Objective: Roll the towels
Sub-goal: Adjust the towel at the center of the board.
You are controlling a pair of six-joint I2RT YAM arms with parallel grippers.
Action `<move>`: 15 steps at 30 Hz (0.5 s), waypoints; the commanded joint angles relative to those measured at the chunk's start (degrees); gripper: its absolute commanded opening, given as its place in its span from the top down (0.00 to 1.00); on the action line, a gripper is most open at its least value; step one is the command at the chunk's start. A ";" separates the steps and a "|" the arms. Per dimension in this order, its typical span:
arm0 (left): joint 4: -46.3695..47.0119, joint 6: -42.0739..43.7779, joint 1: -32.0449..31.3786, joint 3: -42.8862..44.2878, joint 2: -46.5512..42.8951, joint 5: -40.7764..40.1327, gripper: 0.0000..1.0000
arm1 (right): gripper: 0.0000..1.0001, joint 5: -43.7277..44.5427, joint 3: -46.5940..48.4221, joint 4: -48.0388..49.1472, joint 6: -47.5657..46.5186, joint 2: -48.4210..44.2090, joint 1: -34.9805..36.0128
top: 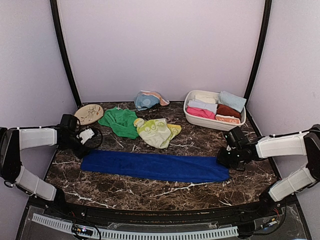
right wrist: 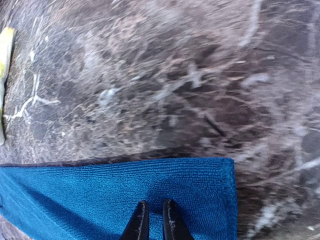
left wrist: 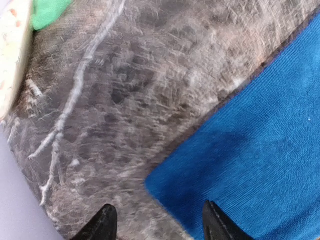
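Observation:
A royal blue towel (top: 155,167) lies folded in a long flat strip across the middle of the table. My left gripper (top: 86,136) hovers open over the strip's left end. In the left wrist view a corner of the blue towel (left wrist: 240,150) lies between and below the spread jaws of that gripper (left wrist: 160,226). My right gripper (top: 226,159) is at the strip's right end. In the right wrist view this gripper (right wrist: 155,217) has its tips almost together, pressed into the blue towel (right wrist: 100,200) with a sliver of cloth between them.
A green towel (top: 120,121), a yellow-green patterned towel (top: 156,131) and a light blue towel (top: 146,100) lie behind the strip. A white basin (top: 210,122) at the back right holds several rolled towels. A tan disc (top: 89,114) sits at the back left.

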 commanded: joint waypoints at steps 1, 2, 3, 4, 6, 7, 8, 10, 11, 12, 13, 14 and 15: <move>-5.53 -2.78 0.60 5.62 -7.27 7.96 0.31 | 0.86 5.42 0.98 -7.95 -0.88 -3.78 -0.34; -7.56 -2.51 0.65 6.63 -7.59 9.51 0.31 | 0.86 5.49 1.65 -8.78 -1.15 -4.40 -0.27; -9.65 -2.17 0.67 7.47 -7.62 10.92 0.30 | 0.86 5.51 2.26 -9.54 -1.31 -4.95 0.04; -11.37 -1.78 0.66 7.83 -7.50 11.89 0.31 | 0.85 5.59 2.65 -10.22 -1.32 -5.44 0.53; -13.26 -0.44 0.64 7.34 -7.52 13.76 0.34 | 0.84 5.44 3.08 -10.95 -1.21 -6.33 1.87; -13.72 0.20 0.54 6.61 -7.60 14.52 0.36 | 0.82 5.24 3.20 -11.41 -1.12 -6.55 2.40; -13.88 0.82 0.45 5.78 -7.76 15.23 0.37 | 0.80 5.34 3.29 -11.92 -1.23 -6.66 2.82; -12.69 1.90 0.11 3.86 -7.79 15.48 0.38 | 0.72 6.30 3.27 -12.73 -1.73 -6.95 3.06; -11.63 2.07 0.04 2.94 -7.33 14.83 0.38 | 0.66 7.14 3.22 -12.89 -2.27 -7.05 2.84; -11.20 2.27 -0.03 2.60 -6.58 14.31 0.38 | 0.58 7.68 3.26 -13.04 -3.01 -6.93 2.55; -11.05 2.51 0.01 2.59 -5.54 13.83 0.39 | 0.51 8.17 3.34 -13.08 -3.85 -6.62 2.24; -10.88 2.51 0.00 2.74 -4.33 13.00 0.40 | 0.45 8.91 3.45 -12.98 -4.81 -6.17 2.00; -10.54 2.46 -0.01 2.85 -3.34 12.33 0.41 | 0.42 9.38 3.59 -12.80 -6.21 -5.39 1.81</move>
